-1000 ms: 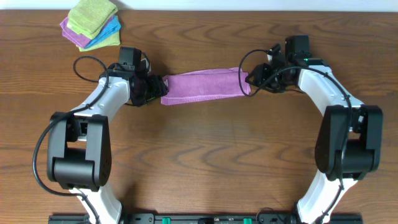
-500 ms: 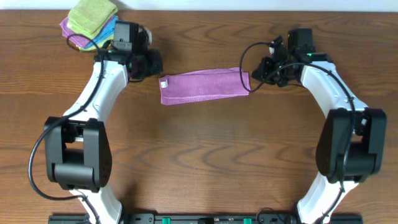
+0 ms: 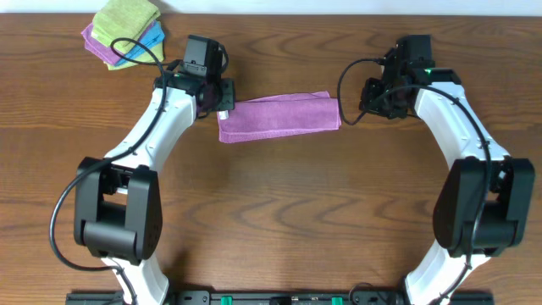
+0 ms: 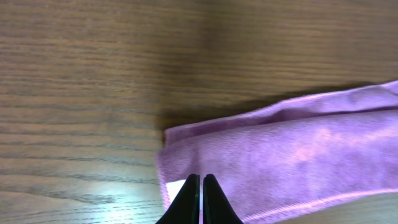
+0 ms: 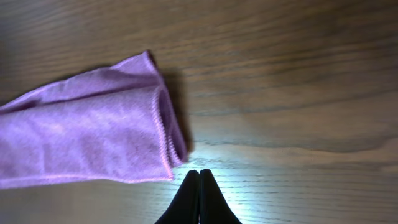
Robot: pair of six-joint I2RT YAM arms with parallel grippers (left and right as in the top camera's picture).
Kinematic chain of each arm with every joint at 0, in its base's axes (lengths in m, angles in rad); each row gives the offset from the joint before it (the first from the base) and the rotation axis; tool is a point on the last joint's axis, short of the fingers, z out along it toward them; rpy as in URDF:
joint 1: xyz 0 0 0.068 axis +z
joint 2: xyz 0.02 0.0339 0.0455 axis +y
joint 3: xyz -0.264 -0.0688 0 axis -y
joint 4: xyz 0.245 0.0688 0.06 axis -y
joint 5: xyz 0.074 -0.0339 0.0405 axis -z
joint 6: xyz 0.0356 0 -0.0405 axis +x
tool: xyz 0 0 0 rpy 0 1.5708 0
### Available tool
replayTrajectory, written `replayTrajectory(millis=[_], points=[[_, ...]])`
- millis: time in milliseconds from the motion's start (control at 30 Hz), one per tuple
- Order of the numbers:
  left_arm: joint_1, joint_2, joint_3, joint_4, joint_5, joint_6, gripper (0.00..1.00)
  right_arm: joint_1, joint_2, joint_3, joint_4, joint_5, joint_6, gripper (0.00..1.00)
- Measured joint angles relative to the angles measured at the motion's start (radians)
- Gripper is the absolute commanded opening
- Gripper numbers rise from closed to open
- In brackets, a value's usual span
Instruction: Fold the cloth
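The cloth (image 3: 279, 116) is a lilac towel lying as a long folded strip across the middle of the table, its small white tag (image 3: 223, 114) at the left end. My left gripper (image 3: 223, 105) hovers shut over that left end; in the left wrist view its tips (image 4: 201, 177) sit above the cloth (image 4: 280, 155) beside the tag (image 4: 175, 186), holding nothing. My right gripper (image 3: 354, 108) is shut just off the right end. The right wrist view has its tips (image 5: 199, 172) over bare wood, next to the rolled edge of the cloth (image 5: 81, 130).
A stack of folded cloths (image 3: 125, 34), lime-green over blue and purple, lies at the back left corner. The table's far edge (image 3: 339, 13) runs along the top, close behind both arms.
Both grippers have let go of the cloth ends and shut. The left arm rose and shifted a little, ending over the cloth's left end. The right gripper drew slightly away to the right.
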Motion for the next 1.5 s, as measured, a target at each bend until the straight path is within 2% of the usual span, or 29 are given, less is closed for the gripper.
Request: replayTrajectory(millis=[200, 433, 500, 533, 667, 700, 800, 900, 1067, 1267, 1500], points=[[-0.023, 0.075, -0.001, -0.026, -0.015, 0.003, 0.06, 0.0, 0.0, 0.0, -0.007, 0.032, 0.008, 0.02], [-0.054, 0.085, -0.003, -0.029, -0.039, 0.003, 0.06, 0.0, 0.0, 0.0, -0.01, 0.04, 0.008, 0.02], [-0.054, 0.085, -0.003, -0.03, -0.048, 0.003, 0.05, 0.0, 0.0, 0.0, -0.011, 0.041, 0.009, 0.12], [-0.053, 0.086, -0.003, -0.031, -0.052, 0.004, 0.06, 0.0, 0.0, 0.0, -0.011, 0.041, 0.013, 0.24], [-0.053, 0.12, -0.003, -0.034, -0.067, 0.006, 0.06, 0.0, 0.0, 0.0, -0.008, 0.031, 0.016, 0.61], [-0.053, 0.13, -0.003, -0.034, -0.07, 0.006, 0.06, 0.0, 0.0, 0.0, -0.004, 0.024, 0.016, 0.63], [-0.053, 0.157, -0.003, -0.035, -0.078, 0.006, 0.06, 0.0, 0.0, 0.0, 0.027, -0.035, -0.004, 0.81], [-0.053, 0.161, -0.003, -0.037, -0.079, 0.006, 0.06, 0.0, 0.005, 0.0, 0.062, -0.112, -0.013, 0.95], [-0.053, 0.162, -0.003, -0.037, -0.082, 0.006, 0.06, 0.0, 0.06, 0.002, 0.112, -0.259, -0.021, 0.98], [-0.053, 0.162, -0.003, -0.037, -0.082, 0.006, 0.06, 0.0, 0.175, 0.002, 0.113, -0.362, -0.021, 0.95], [-0.053, 0.162, -0.003, -0.037, -0.082, 0.006, 0.06, -0.002, 0.206, 0.002, 0.132, -0.403, -0.021, 0.94]])
